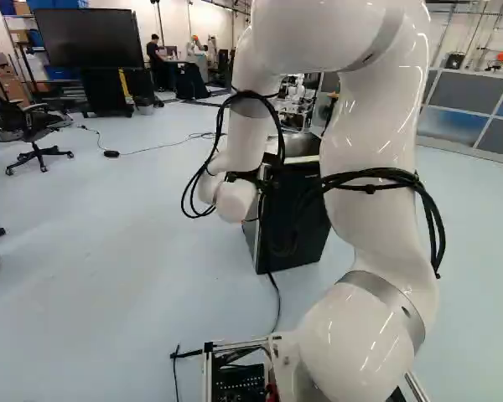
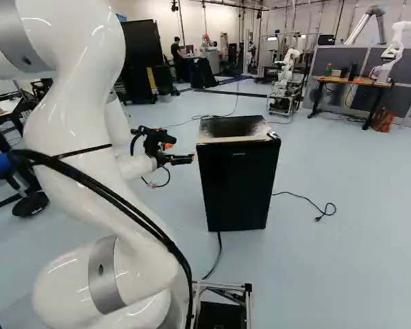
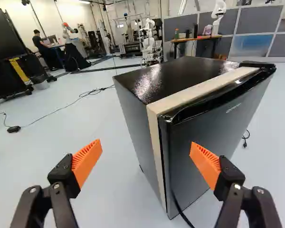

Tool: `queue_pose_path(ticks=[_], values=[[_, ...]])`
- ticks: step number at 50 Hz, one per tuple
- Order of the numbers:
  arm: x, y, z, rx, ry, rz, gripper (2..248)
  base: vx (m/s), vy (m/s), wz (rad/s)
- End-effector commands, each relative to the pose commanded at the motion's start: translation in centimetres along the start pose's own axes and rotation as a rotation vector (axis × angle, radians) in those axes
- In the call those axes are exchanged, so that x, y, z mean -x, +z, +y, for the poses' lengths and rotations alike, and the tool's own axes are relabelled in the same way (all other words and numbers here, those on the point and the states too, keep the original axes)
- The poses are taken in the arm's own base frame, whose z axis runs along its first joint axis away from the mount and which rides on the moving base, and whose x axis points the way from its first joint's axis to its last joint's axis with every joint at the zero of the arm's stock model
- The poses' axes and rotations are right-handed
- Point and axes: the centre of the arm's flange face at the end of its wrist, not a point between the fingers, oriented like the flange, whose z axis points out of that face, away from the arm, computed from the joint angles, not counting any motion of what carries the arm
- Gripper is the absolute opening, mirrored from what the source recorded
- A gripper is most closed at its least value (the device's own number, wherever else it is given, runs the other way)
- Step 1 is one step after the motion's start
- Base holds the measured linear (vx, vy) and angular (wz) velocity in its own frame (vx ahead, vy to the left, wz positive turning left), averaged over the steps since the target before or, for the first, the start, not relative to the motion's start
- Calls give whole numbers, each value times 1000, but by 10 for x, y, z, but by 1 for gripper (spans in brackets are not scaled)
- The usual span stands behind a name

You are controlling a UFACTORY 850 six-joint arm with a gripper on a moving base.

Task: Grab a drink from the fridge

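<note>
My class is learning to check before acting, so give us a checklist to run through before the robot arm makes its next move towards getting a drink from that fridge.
1. Pincer open and holding nothing: ok, its orange pads stand well apart.
2. Fridge upright on the floor: ok.
3. Fridge door open for reaching in: not ok, it is shut.
4. Drink in sight: cannot tell if there is one, as the inside is hidden.
5. Door's hinge side known: cannot tell, no hinge shows clearly.
6. Way at the fridge's foot free of cables: not ok, a black cable runs from there towards the base.
</note>
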Motion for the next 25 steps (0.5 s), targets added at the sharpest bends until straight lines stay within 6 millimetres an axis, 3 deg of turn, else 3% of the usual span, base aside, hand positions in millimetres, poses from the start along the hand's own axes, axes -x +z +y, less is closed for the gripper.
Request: queue_pose_path(ticks=[25], values=[[18,18,-25,133,42,81,247,0,0,0]])
